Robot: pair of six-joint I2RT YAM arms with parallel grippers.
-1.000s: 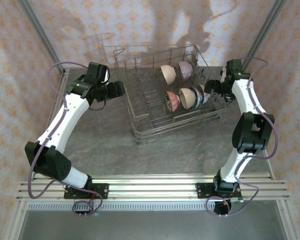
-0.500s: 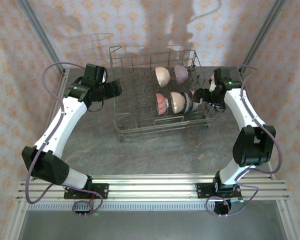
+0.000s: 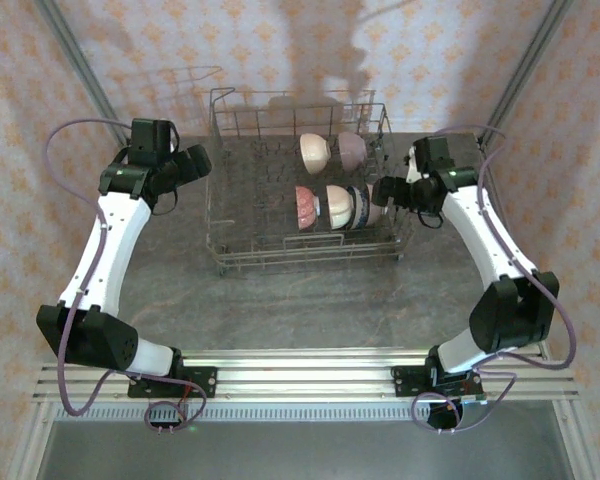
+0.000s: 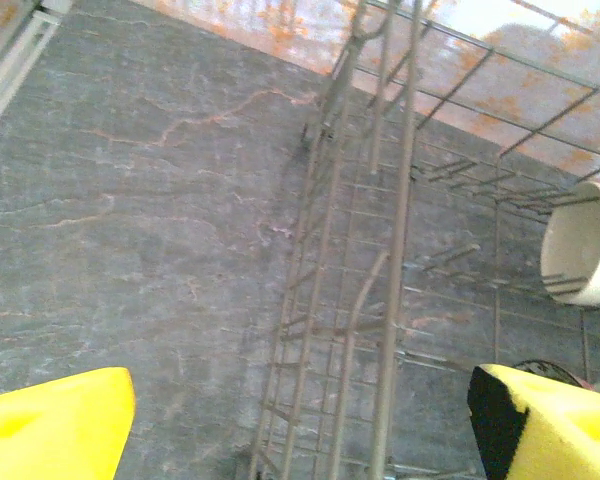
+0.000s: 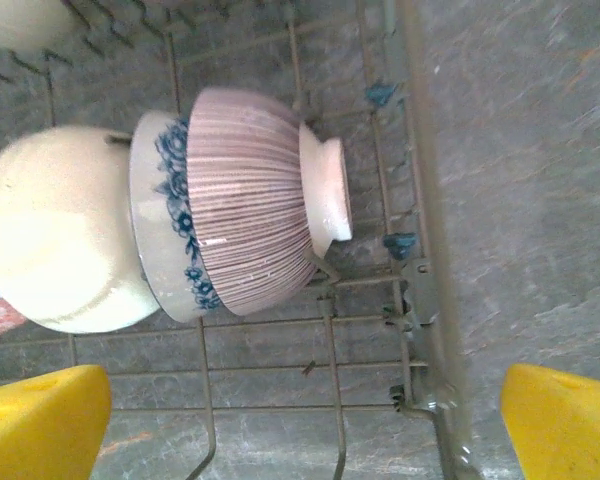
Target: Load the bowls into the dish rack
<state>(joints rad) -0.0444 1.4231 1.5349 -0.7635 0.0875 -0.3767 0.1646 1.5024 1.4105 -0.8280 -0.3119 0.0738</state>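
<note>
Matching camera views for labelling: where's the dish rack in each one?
Top external: dish rack in the upper centre, between the two arms.
Left wrist: dish rack side wall runs up the middle, its inside to the right.
Right wrist: dish rack floor on the left, its rim running top to bottom right of centre.
Shared landmark: grey marbled table.

rack [image 3: 302, 256] slid left, squared up | bowls [image 3: 332, 205] carried along inside | left gripper [image 3: 197, 160] drawn back leftward | right gripper [image 3: 384, 190] moved left with rack's right side
</note>
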